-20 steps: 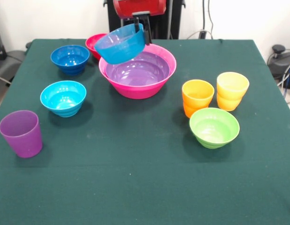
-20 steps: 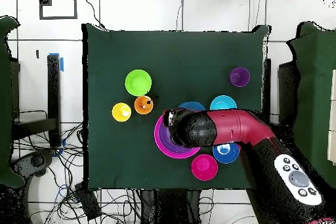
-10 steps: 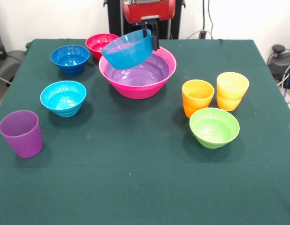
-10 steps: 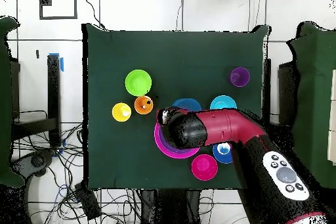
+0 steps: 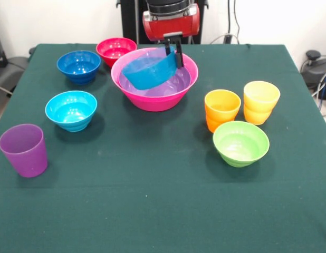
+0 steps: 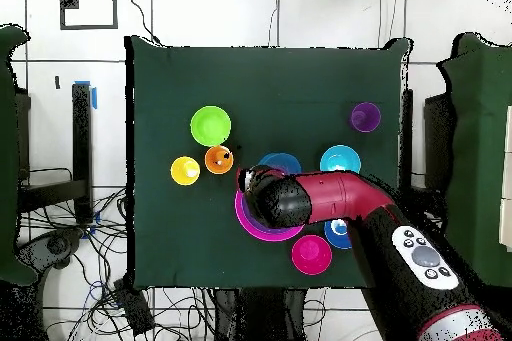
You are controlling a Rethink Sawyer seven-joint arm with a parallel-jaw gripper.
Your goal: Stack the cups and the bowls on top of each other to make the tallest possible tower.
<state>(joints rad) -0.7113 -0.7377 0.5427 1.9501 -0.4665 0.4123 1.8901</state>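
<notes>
**Pincer holds blue bowl above the pink one**

Pincer (image 5: 174,51) grips the rim of the mid blue bowl (image 5: 150,70), one dark finger on each side of the wall, at the bowl's right-hand side in the front view. That bowl hangs tilted, its mouth turned up and toward the far left, and it is held above the hot-pink bowl (image 5: 132,94), over the purple bowl (image 5: 171,86) nested there. In the overhead view the red arm (image 6: 340,197) covers most of this pile, with only a sliver of blue and the pink rim showing.

On the green worktop (image 5: 152,200), front view:
- dark blue bowl (image 5: 78,66) at far left, upright
- red-pink bowl (image 5: 115,50) just behind it to the right, close to the pink bowl's rim
- cyan bowl (image 5: 71,110) nearer, left of the pile
- purple cup (image 5: 24,149) nearest on the left, standing alone, mouth up
- orange cup (image 5: 222,109) and yellow cup (image 5: 261,101) side by side on the right, very close together
- lime bowl (image 5: 241,143) just in front of those two, close to the orange cup

All of these stand upright and apart from the pile.
</notes>
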